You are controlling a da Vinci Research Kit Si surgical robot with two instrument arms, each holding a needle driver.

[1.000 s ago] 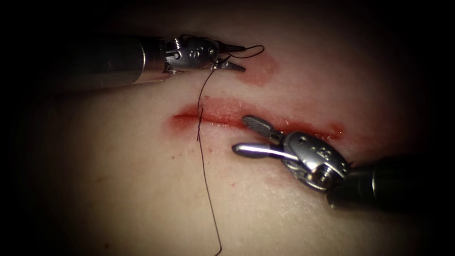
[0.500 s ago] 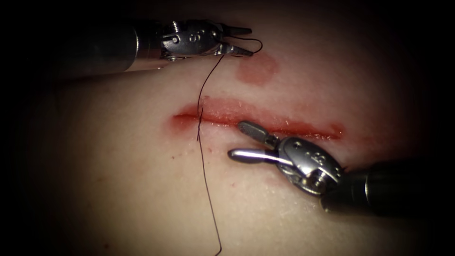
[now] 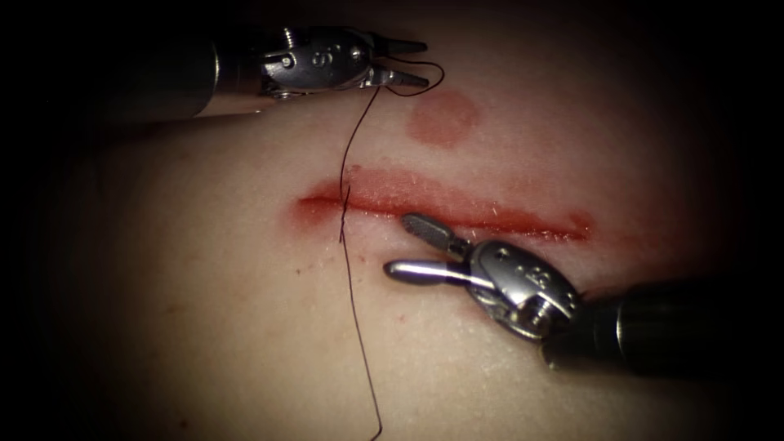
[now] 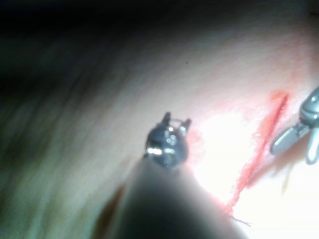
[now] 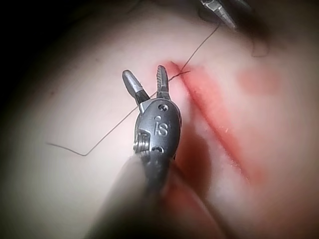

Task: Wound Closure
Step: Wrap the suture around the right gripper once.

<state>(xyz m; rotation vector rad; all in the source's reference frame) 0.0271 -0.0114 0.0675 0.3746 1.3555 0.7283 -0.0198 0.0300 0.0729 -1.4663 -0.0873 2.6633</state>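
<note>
The cut (image 3: 445,211) runs across the tissue (image 3: 245,327), wet with red fluid. A dark thread (image 3: 351,147) crosses its left end at a stitch (image 3: 345,200). It rises to my left tool (image 3: 406,63) above the cut and loops round that tool's lower jaw; the jaws stand apart. The thread's other part trails down to the lower edge (image 3: 377,429). My right tool (image 3: 398,245) lies just below the cut, open and holding nothing. In the right wrist view its jaws (image 5: 145,77) gape beside the thread (image 5: 199,47). The left wrist view shows the left tool (image 4: 177,120) beside the cut (image 4: 259,144).
A round red stain (image 3: 441,118) marks the tissue above the cut, right of the thread. The right tool's jaws (image 4: 299,134) also appear in the left wrist view, and the left tool's tip (image 5: 219,12) in the right wrist view.
My left tool has moved up and to the left, drawing the thread straighter above the stitch. My right tool has slid left along the cut's lower edge, still open.
</note>
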